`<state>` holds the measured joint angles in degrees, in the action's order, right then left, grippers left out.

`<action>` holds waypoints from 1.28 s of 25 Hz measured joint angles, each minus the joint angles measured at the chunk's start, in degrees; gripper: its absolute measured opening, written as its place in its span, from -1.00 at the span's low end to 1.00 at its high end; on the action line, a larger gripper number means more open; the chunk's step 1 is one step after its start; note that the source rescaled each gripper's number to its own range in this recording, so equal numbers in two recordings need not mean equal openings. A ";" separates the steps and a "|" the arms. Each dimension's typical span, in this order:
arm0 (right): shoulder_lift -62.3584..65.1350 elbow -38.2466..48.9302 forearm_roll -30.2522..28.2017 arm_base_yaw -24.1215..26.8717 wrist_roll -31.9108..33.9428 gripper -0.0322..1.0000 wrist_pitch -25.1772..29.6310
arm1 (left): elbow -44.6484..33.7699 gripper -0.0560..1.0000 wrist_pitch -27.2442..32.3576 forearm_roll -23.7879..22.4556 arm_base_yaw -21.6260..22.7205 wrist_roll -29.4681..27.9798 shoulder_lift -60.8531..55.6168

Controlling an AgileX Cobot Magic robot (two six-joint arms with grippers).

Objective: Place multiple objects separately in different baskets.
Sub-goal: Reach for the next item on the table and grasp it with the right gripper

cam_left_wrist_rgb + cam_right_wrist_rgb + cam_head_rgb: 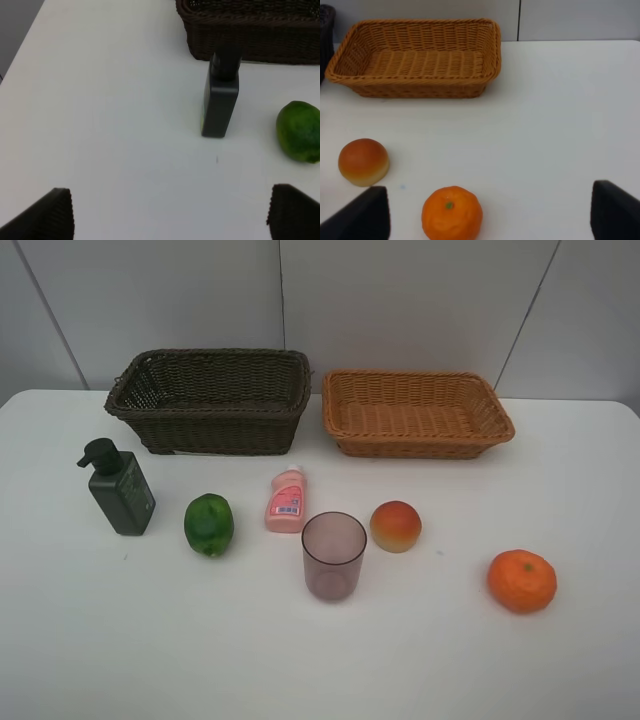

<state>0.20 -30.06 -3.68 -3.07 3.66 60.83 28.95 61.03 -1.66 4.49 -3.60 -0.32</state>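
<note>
While both pairs of jaws stand spread, the pink bottle [286, 502] lies flat, cap toward the baskets [230, 430].

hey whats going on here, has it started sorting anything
Nothing is being handled yet. Both grippers are open and empty: the left gripper faces the pump bottle and green fruit, and the right gripper faces the tangerine and peach. Those four, plus the pink bottle and the cup, sit on the table in front of the baskets. The dark basket and tan basket are both empty.
</note>
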 joint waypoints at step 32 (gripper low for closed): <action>0.00 0.00 0.00 0.00 0.00 0.28 0.00 | 0.00 1.00 0.00 0.00 0.00 0.00 0.00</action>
<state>0.20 -30.06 -3.68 -3.07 3.66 60.83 28.95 61.03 -1.66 4.49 -3.60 -0.32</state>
